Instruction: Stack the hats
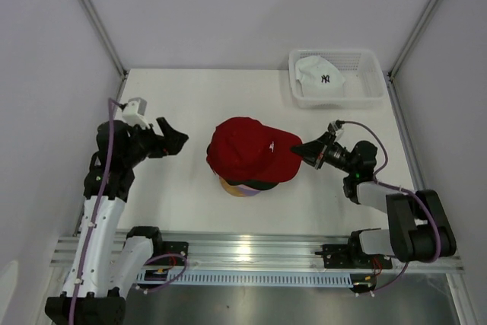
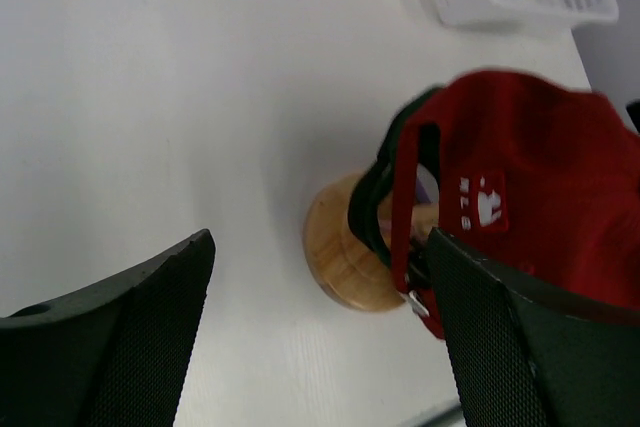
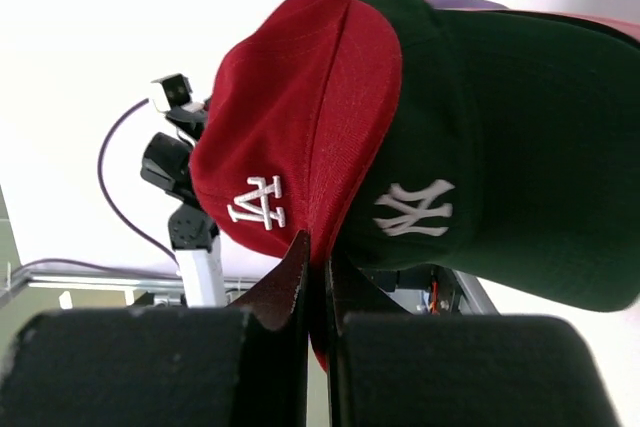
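A red cap (image 1: pixel 247 150) with a white logo lies on top of the stack of caps on the round wooden stand (image 1: pixel 237 188) mid-table. My right gripper (image 1: pixel 306 148) is shut on the red cap's brim (image 3: pixel 318 277). Under it sits a dark green cap (image 3: pixel 500 157) with a white logo, and purple and pink edges peek out below. A white cap (image 1: pixel 319 75) lies in the basket. My left gripper (image 1: pixel 176 141) is open and empty, left of the stack; the red cap (image 2: pixel 540 197) and the stand (image 2: pixel 345 257) show between its fingers.
A white mesh basket (image 1: pixel 369 81) stands at the back right corner. White walls close in the table on the left, back and right. The metal rail with the arm bases runs along the near edge.
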